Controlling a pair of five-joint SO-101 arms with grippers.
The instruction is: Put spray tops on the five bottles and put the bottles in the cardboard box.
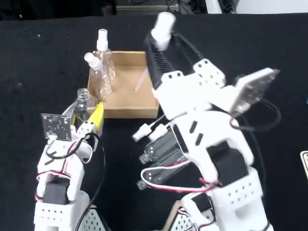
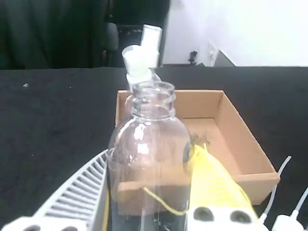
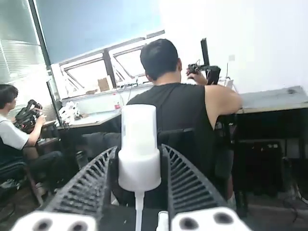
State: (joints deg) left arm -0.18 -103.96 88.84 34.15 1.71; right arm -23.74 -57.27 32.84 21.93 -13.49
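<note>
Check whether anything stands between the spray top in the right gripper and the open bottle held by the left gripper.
Yes: two capped bottles stand in the cardboard box just beyond the open bottle, roughly on the line from the spray top. The top is held high, so it may pass above them.

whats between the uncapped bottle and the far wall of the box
Two capped bottles standing in the box, seen in the high and left wrist views.

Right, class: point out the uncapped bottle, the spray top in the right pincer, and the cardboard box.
uncapped bottle (image 2: pixel 144 159): left wrist view, clear body.
spray top (image 3: pixel 139 144): right wrist view, white head.
cardboard box (image 1: pixel 130 112): high view, front wall.
</note>
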